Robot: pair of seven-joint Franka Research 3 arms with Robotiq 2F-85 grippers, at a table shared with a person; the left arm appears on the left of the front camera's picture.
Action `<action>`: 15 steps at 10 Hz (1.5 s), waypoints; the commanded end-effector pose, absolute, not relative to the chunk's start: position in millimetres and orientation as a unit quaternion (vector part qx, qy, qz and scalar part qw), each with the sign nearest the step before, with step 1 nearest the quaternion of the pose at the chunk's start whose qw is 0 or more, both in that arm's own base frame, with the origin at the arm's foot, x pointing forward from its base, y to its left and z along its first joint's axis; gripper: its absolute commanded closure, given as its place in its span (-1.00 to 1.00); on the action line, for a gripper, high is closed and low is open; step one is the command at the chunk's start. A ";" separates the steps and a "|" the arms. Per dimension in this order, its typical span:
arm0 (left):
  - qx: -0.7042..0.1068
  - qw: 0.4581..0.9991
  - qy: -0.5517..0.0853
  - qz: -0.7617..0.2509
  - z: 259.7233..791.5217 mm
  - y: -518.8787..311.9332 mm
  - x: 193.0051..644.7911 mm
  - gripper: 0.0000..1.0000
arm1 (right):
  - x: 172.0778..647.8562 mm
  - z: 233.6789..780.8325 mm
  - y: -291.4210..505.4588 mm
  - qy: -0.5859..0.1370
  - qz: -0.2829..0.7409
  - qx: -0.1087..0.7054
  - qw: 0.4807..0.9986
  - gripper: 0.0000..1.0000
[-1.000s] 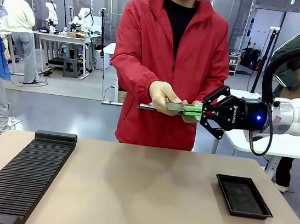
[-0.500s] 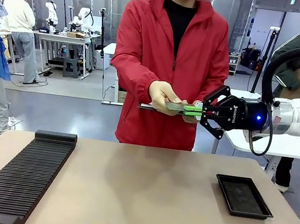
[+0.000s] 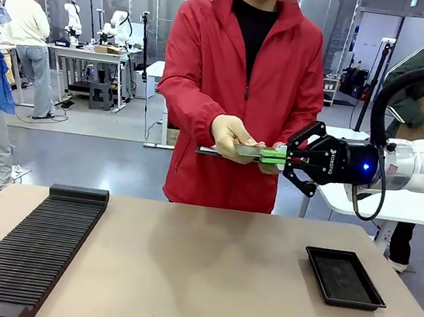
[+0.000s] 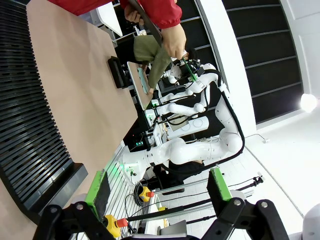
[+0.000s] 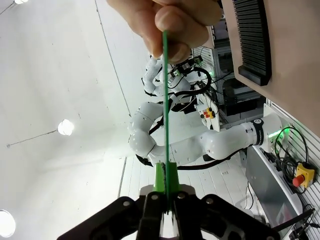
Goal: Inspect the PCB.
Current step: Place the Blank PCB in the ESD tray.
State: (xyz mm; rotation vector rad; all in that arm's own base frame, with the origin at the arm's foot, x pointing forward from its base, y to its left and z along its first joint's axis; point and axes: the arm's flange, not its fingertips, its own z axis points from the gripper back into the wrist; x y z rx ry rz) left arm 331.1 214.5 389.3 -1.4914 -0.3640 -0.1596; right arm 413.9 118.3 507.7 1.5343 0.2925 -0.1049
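Over worktop (image 3: pixel 205 267), far side: PCB (image 3: pixel 248 151) level in mid-air, pinched at one end by right gripper (image 3: pixel 284 159), other end in person's hand (image 3: pixel 234 136); left gripper (image 4: pixel 158 186) spread, holding nothing; handover likely mid-way, inspection probably unfinished.

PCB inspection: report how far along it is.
Done: the right gripper is shut on one end of the PCB, held in the air. In hand: the person's hand grips the other end. Left: the handover looks unfinished, and so does the inspection itself.

Bright, even overhead light (soft shadows); sharp front view, fisheye-bent wrist views.
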 end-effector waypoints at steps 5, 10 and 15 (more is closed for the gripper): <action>-0.673 0.717 -0.165 -0.072 391.8 214.8 330.5 -1.00 | 413.5 508.5 119.3 0.129 -0.048 0.690 0.711 1.00; -0.673 0.717 -0.165 -0.072 391.8 214.8 330.5 -1.00 | 413.5 508.5 119.3 0.129 -0.048 0.690 0.711 1.00; -0.673 0.717 -0.165 -0.072 391.8 214.8 330.5 -1.00 | 415.2 506.7 112.3 0.141 -0.045 0.696 0.703 0.95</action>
